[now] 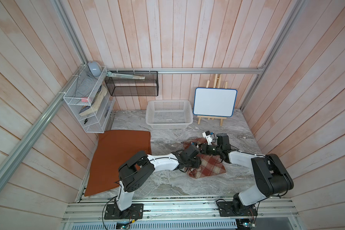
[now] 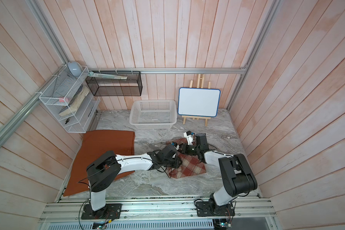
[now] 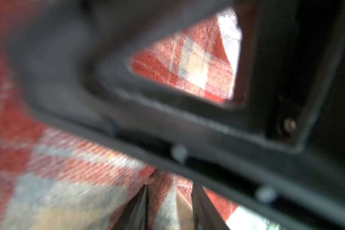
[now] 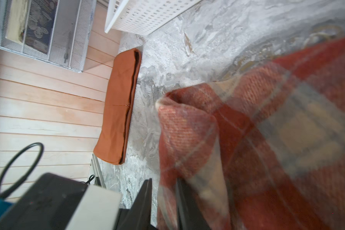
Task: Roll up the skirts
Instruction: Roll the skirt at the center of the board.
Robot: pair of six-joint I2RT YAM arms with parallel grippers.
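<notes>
Scene: two robot arms lean in over a grey marbled worktop (image 1: pixel 167 185), their tips meeting close together above one garment.
Plaid skirt: the red-and-cream plaid skirt (image 1: pixel 209 165) lies directly beneath both end effectors. Its near part is flat, and one edge is turned over into a soft loop, seen in the right wrist view.
Left end effector: the left end effector (image 3: pixel 169 207) sits low on the plaid, its fingers (image 3: pixel 139 211) spread to either side of a raised ridge of cloth.
Right end effector: the right end effector (image 4: pixel 163 199) is at the skirt's turned edge. Its fingers (image 4: pixel 143 203) stand slightly apart with blurred cloth between them, so I cannot tell whether they nip it.
Why side by side: two holds on one edge probably keep the floppy wool turning evenly rather than skewing.
Orange skirt: the rust-orange skirt (image 1: pixel 118 159) lies flat, well apart from the left end effector on the side away from the right one. Nothing touches it.
Basket: a white basket (image 1: pixel 168 126) stands beyond both end effectors with nothing in it, probably where the rolls will go.
Progress: early, it seems. One skirt is barely turned and the other is not yet begun.
</notes>
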